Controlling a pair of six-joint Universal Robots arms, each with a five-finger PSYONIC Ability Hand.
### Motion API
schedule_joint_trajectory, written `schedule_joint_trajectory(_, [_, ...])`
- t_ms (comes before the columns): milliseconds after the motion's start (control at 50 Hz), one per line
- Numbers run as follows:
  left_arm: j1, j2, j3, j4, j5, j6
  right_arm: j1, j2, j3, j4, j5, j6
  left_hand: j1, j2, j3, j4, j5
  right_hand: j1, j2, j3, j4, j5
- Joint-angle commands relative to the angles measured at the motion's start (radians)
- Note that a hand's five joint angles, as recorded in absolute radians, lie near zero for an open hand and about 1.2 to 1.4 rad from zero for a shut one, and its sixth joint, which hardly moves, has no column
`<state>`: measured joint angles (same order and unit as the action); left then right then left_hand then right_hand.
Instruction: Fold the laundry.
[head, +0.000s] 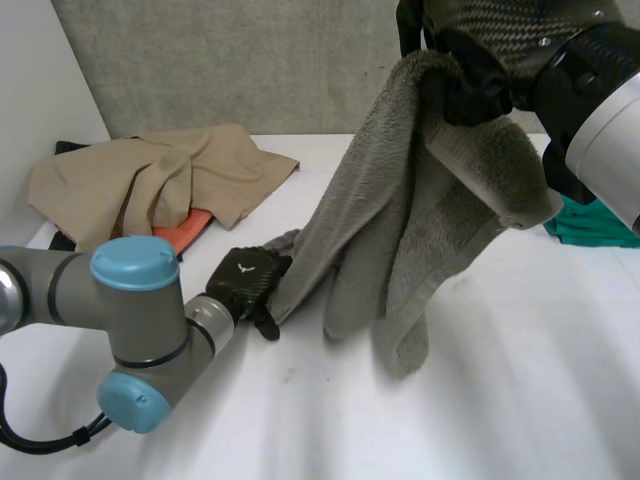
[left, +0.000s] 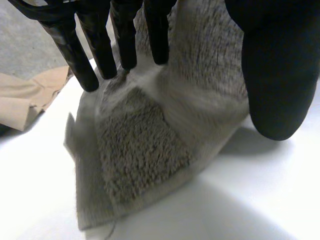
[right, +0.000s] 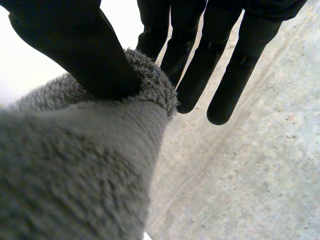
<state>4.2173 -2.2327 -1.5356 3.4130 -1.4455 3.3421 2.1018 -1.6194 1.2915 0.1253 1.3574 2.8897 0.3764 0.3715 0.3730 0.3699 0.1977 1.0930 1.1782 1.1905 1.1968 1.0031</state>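
Note:
A grey towel (head: 400, 230) hangs from my right hand (head: 470, 80), raised high at the back right. That hand's thumb (right: 85, 55) pinches the towel's top edge (right: 75, 165) against the fingers. The towel drapes down in long folds, and its lower corner rests on the white table (head: 500, 400). My left hand (head: 248, 280) lies low on the table at that lower corner. Its straight fingers (left: 125, 40) rest on the towel (left: 140, 150), while the thumb (left: 275, 75) stands apart, beside the cloth.
A crumpled beige cloth (head: 160, 180) lies at the back left, also seen beyond my left fingers (left: 25, 100). An orange cloth (head: 185, 230) peeks out under it. A green cloth (head: 590, 222) lies at the right behind my right arm.

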Motion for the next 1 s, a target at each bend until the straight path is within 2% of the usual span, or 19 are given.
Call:
schedule_joint_trajectory(20, [-0.007, -0.031, 0.058, 0.006, -0.122, -0.033, -0.012, -0.004, 0.011, 0.003, 0.02, -0.007, 1.019, 1.024, 1.022, 1.025, 1.023, 0.303, 0.218, 0.206, 0.199, 0.219])
schedule_joint_trajectory(80, [0.001, 0.016, 0.057, 0.008, -0.22, -0.043, -0.017, 0.001, 0.032, 0.036, 0.014, -0.023, 1.02, 1.025, 1.023, 1.026, 1.024, 0.303, 0.218, 0.206, 0.199, 0.219])
schedule_joint_trajectory(140, [0.033, 0.166, 0.028, 0.008, -0.268, -0.046, -0.077, 0.006, 0.049, 0.056, 0.002, -0.046, 1.02, 1.025, 1.023, 1.026, 1.024, 0.303, 0.218, 0.206, 0.199, 0.219])
schedule_joint_trajectory(200, [0.085, 0.31, -0.033, 0.009, -0.254, -0.038, -0.194, 0.012, 0.058, 0.092, -0.003, -0.127, 1.02, 1.025, 1.023, 1.026, 1.024, 0.303, 0.218, 0.206, 0.199, 0.219])
schedule_joint_trajectory(260, [0.113, 0.427, -0.069, 0.006, -0.227, -0.035, -0.256, 0.019, 0.068, 0.128, -0.011, -0.229, 1.02, 1.025, 1.023, 1.026, 1.024, 0.303, 0.218, 0.206, 0.199, 0.219])
schedule_joint_trajectory(320, [0.133, 0.58, -0.103, -0.007, -0.143, -0.03, -0.305, 0.09, 0.065, 0.186, 0.005, -0.381, 1.02, 1.025, 1.023, 1.026, 1.024, 0.303, 0.218, 0.206, 0.199, 0.219])
schedule_joint_trajectory(360, [0.142, 0.616, -0.112, -0.02, -0.106, -0.03, -0.31, 0.121, 0.058, 0.215, 0.008, -0.421, 1.02, 1.025, 1.023, 1.026, 1.024, 0.303, 0.218, 0.206, 0.199, 0.219])
schedule_joint_trajectory(420, [0.177, 0.637, -0.124, -0.081, -0.047, -0.018, -0.316, 0.176, 0.055, 0.272, 0.014, -0.483, 1.02, 1.025, 1.023, 1.026, 1.024, 0.303, 0.218, 0.206, 0.199, 0.219])
schedule_joint_trajectory(520, [0.213, 0.599, -0.126, -0.181, -0.02, 0.039, -0.316, 0.295, 0.052, 0.319, 0.049, -0.53, 1.02, 1.025, 1.023, 1.026, 1.024, 0.303, 0.218, 0.206, 0.199, 0.219])
schedule_joint_trajectory(620, [0.21, 0.397, -0.057, -0.17, -0.021, 0.16, -0.302, 0.432, -0.012, 0.306, 0.097, -0.543, 1.02, 1.025, 1.023, 1.026, 1.024, 0.303, 0.218, 0.206, 0.199, 0.219])
schedule_joint_trajectory(640, [0.204, 0.325, 0.009, -0.156, -0.024, 0.213, -0.298, 0.485, -0.064, 0.284, 0.115, -0.538, 1.02, 1.025, 1.023, 1.026, 1.024, 0.303, 0.218, 0.206, 0.199, 0.219])
schedule_joint_trajectory(720, [0.176, 0.184, 0.238, -0.104, -0.038, 0.304, -0.284, 0.596, -0.231, 0.168, 0.173, -0.537, 1.02, 1.025, 1.023, 1.026, 1.024, 0.303, 0.218, 0.206, 0.199, 0.219])
schedule_joint_trajectory(780, [0.153, 0.144, 0.383, -0.031, -0.053, 0.309, -0.279, 0.624, -0.337, 0.056, 0.21, -0.538, 1.02, 1.025, 1.023, 1.026, 1.024, 0.303, 0.218, 0.206, 0.199, 0.219])
schedule_joint_trajectory(820, [0.147, 0.143, 0.485, 0.089, -0.072, 0.301, -0.278, 0.619, -0.403, -0.102, 0.223, -0.53, 1.02, 1.025, 1.023, 1.026, 1.024, 0.303, 0.218, 0.206, 0.199, 0.219])
schedule_joint_trajectory(900, [0.139, 0.176, 0.511, 0.323, -0.101, 0.266, -0.276, 0.55, -0.399, -0.405, 0.213, -0.53, 1.02, 1.025, 1.023, 1.026, 1.024, 0.303, 0.218, 0.206, 0.199, 0.219])
schedule_joint_trajectory(940, [0.129, 0.221, 0.479, 0.399, -0.108, 0.257, -0.275, 0.509, -0.361, -0.467, 0.194, -0.529, 1.02, 1.025, 1.023, 1.026, 1.024, 0.303, 0.218, 0.206, 0.199, 0.219])
schedule_joint_trajectory(1000, [0.125, 0.269, 0.402, 0.391, -0.105, 0.25, -0.275, 0.48, -0.316, -0.451, 0.155, -0.527, 1.02, 1.025, 1.023, 1.026, 1.024, 0.303, 0.218, 0.206, 0.199, 0.219])
